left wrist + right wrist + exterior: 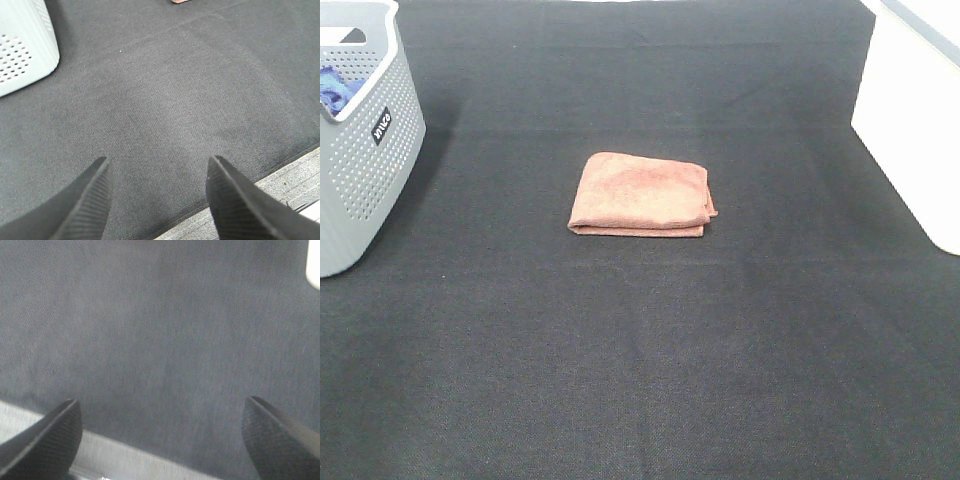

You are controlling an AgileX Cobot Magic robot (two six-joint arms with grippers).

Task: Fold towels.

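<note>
A rust-orange towel [642,194] lies folded into a small rectangle in the middle of the black mat [640,350]. A sliver of it shows at the edge of the left wrist view [181,1]. Neither arm shows in the exterior high view. My left gripper [158,165] is open and empty, hovering over bare mat near the table's front edge. My right gripper [162,407] is open wide and empty, also over bare mat near the front edge.
A grey perforated basket [360,130] stands at the far left with something blue [338,88] inside; its corner shows in the left wrist view [22,45]. A white bin [910,120] stands at the far right. A grey table strip [260,200] borders the mat.
</note>
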